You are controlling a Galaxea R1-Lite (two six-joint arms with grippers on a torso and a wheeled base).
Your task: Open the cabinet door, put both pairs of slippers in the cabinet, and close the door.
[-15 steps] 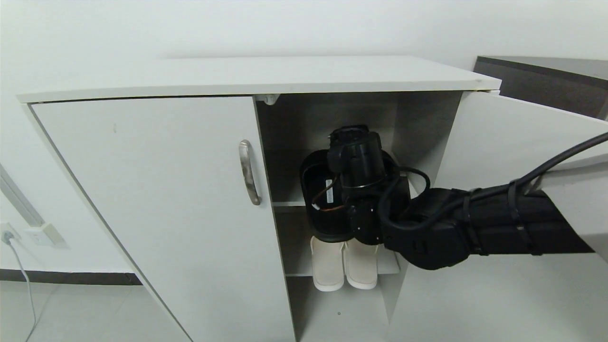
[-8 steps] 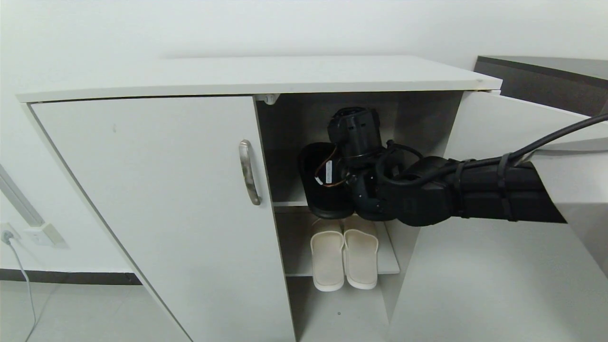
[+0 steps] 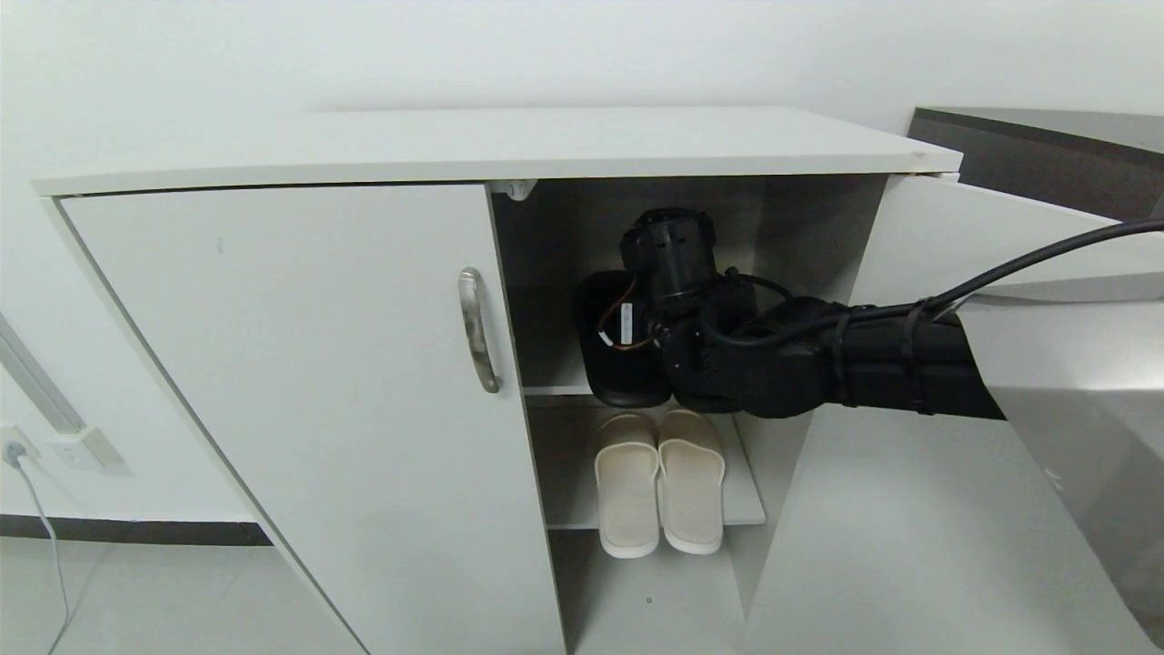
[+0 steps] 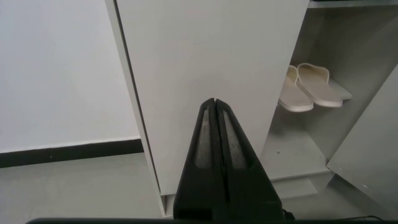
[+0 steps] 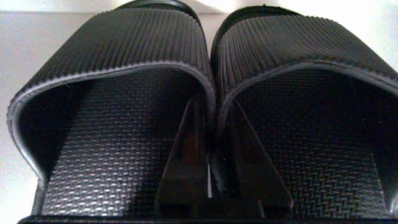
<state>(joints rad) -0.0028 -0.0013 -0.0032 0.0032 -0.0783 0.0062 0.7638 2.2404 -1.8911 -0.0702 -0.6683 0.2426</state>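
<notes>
The white cabinet (image 3: 546, 136) has its right door (image 3: 909, 546) swung open and its left door (image 3: 300, 382) closed. A pair of black slippers (image 3: 618, 364) (image 5: 124, 124) lies side by side at the upper shelf (image 3: 550, 391), heels at its front edge. My right gripper (image 5: 209, 134) is shut on the slippers' two inner walls, pinching them together inside the cabinet. A pair of white slippers (image 3: 659, 482) (image 4: 311, 87) rests on the shelf below, heels jutting over its edge. My left gripper (image 4: 214, 109) is shut and holds nothing, low in front of the closed left door.
The left door carries a metal handle (image 3: 477, 329) beside the opening. The open right door stands close along my right arm. A wall socket with a cable (image 3: 14, 450) sits low at the left. Dark furniture (image 3: 1046, 155) stands behind the cabinet at the right.
My right arm has pushed deeper into the cabinet with the black slippers, bringing them from hanging in front of the shelf edge onto the upper shelf.
</notes>
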